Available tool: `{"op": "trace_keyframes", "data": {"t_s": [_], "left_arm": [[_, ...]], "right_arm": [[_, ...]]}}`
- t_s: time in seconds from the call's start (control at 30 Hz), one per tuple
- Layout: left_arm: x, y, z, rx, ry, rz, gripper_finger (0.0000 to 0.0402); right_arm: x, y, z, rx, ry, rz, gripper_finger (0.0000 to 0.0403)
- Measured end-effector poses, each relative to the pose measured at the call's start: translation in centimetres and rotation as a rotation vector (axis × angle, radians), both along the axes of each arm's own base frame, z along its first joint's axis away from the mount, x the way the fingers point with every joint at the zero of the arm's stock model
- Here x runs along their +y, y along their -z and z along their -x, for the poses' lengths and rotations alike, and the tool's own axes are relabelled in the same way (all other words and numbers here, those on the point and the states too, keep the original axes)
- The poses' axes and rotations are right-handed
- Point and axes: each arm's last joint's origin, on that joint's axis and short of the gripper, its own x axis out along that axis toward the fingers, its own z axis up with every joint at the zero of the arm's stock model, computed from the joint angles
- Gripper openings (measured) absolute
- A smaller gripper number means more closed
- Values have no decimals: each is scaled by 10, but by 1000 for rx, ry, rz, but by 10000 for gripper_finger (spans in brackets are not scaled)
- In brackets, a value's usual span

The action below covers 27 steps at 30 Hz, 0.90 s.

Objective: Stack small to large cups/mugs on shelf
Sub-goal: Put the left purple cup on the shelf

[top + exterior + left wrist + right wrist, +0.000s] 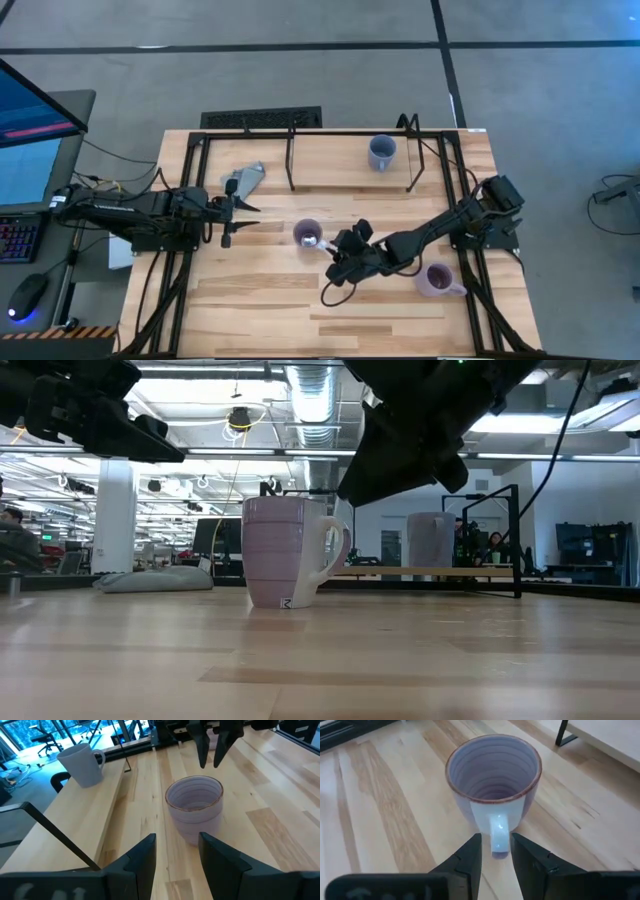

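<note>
I have the right hand low over the middle of the bench, its two fingers slightly apart with the white handle of the purple mug just ahead of the tips, lined up with the gap. I cannot see contact on the handle; the fingers hold nothing that I can make out. The mug stands upright just beyond the hand, ribbed inside, with a brownish rim and a white patch running down to its handle, which points back at the hand.

The left hand hovers on the mug's far side, fingers parted and empty, facing the mug across bare wood. Between the two hands there is only this mug, so room on that line is tight, while the bench in front of the right hand's arm lies open out to the near edge.

Behind the right hand, near the right-hand edge of the bench, sits the pale lilac mug, upright, handle outward, well apart from the fingers. Beyond the purple mug, the black-framed shelf spans the far side; the blue-grey mug stands on its board toward the right end, leaving the board to its left free. A grey wedge-shaped object lies near the left hand, beside the shelf's left leg.
</note>
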Motion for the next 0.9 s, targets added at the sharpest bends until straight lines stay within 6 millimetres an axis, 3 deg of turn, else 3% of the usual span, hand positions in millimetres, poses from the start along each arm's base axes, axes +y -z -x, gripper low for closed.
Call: {"op": "trace_keyframes", "data": {"t_s": [0.17,0.5,0.9], "left_arm": [[0,0,0,0,4,-11,139],[0,0,0,1,10,-32,139],[0,0,0,-1,10,-30,139]], "right_arm": [[0,4,-1,10,0,0,124],[0,45,-16,59,-2,15,124],[-3,46,-18,25,67,-56,124]]}}
